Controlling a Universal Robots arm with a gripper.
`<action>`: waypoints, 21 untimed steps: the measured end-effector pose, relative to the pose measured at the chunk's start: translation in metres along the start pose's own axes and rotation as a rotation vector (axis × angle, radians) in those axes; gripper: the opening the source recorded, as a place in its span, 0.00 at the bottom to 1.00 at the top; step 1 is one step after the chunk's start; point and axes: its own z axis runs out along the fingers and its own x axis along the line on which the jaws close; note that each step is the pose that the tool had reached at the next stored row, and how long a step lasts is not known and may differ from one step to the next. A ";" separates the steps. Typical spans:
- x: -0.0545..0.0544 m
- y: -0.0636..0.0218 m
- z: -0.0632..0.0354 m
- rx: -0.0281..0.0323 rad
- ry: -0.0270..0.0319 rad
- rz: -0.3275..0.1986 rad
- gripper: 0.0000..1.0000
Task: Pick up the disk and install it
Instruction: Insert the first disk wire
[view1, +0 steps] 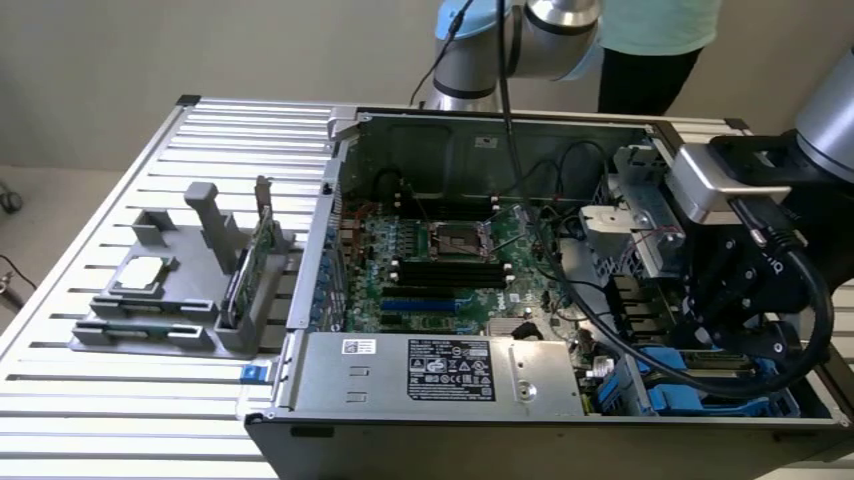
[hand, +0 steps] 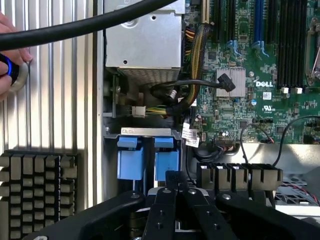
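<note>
Desk (view1: 160, 180): slatted metal. It carries the open computer case (view1: 324, 250) and, close beside it toward the exterior view's left, a grey fixture (view1: 200, 300).
Case: the lid is off, exposing the motherboard (view1: 441, 265) and power supply (view1: 441, 370). The drive bay is in the corner beside the power supply.
Disk (hand: 134, 160): it appears to stand edge-on in that bay with its blue rails showing; how deep it sits cannot be told.
Tool (hand: 175, 181): the fingers are pressed together with nothing seen between them. The tips are at the end of one blue rail; contact cannot be told.
Cable (hand: 100, 22): a thick black lead crosses above the power supply.
Hand (hand: 10, 60): it is on the slats beside the case, holding a blue-ringed object.
Risk: a half-seated disk could jam or tilt if pushed off-centre.
Risk: the tool could snag the loose wiring near the bay.
Risk: the hand is close to the arm's working space.
</note>
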 end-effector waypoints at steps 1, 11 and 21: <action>0.000 0.0000 0.0000 -0.0003 -0.0007 0.015 0.13; 0.000 0.0000 0.0000 -0.0033 -0.0074 0.168 0.13; 0.000 0.0000 -0.0001 -0.0065 -0.0143 0.327 0.13</action>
